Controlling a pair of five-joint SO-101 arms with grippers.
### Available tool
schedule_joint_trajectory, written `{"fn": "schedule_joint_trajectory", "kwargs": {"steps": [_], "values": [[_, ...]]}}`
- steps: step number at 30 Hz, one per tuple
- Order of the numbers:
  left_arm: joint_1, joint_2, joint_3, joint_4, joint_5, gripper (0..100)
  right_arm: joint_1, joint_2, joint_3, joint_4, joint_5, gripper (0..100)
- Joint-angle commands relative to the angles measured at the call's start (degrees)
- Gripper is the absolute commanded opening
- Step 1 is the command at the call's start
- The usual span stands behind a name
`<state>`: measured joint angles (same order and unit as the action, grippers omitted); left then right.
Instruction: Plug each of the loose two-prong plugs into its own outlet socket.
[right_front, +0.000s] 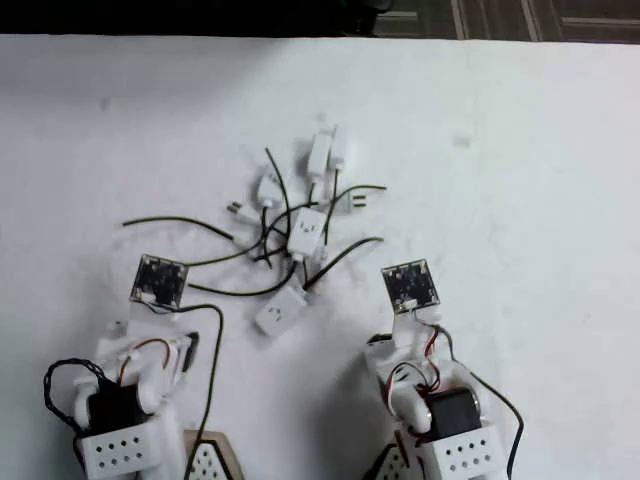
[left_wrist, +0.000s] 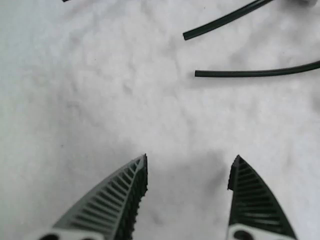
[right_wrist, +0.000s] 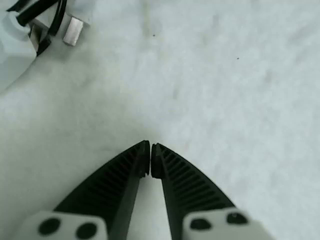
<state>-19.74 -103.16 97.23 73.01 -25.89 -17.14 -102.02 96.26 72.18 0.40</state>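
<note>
Spreading under everything, the white tabletop carries a tangle at its middle, well ahead of both arms, and none of the plugging looks done yet. The left arm and the right arm sit at the near edge, apart from the pile. In that pile lie white outlet sockets, one in the centre and one nearest the arms, with two more white pieces at the far side that cannot be told as socket or plug. Dark cables loop over and between them, and a small plug lies just beyond the centre socket. The left end effector hangs over bare tabletop with its fingers spread wide and nothing between them, two cable ends lying ahead of it. The right end effector is closed tip to tip on nothing, with a metal prong off to one side. The step in hand is probably the first pick. It would go best if one plug is taken by its body, not its cable, leaving the prongs clear and square to the slots. The light socket is likely to slide, so the other arm should pin it.
</note>
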Motion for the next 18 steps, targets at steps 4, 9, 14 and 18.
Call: {"fn": "schedule_joint_trajectory", "kwargs": {"steps": [4,9,14,18], "values": [[-0.48,-0.13,-0.18,0.26,0.44,26,-2.15,-0.57,0.62,0.13,-0.26,1.9],[-0.48,-0.13,-0.18,0.26,0.44,26,-6.11,-0.57,0.62,0.13,-0.18,1.9],[-0.48,-0.13,-0.18,0.26,0.44,26,-5.67,-0.57,0.62,0.13,-0.09,1.9],[-0.48,-0.13,-0.18,0.26,0.44,26,-1.45,-0.57,-0.62,0.48,-0.09,2.0]]}}
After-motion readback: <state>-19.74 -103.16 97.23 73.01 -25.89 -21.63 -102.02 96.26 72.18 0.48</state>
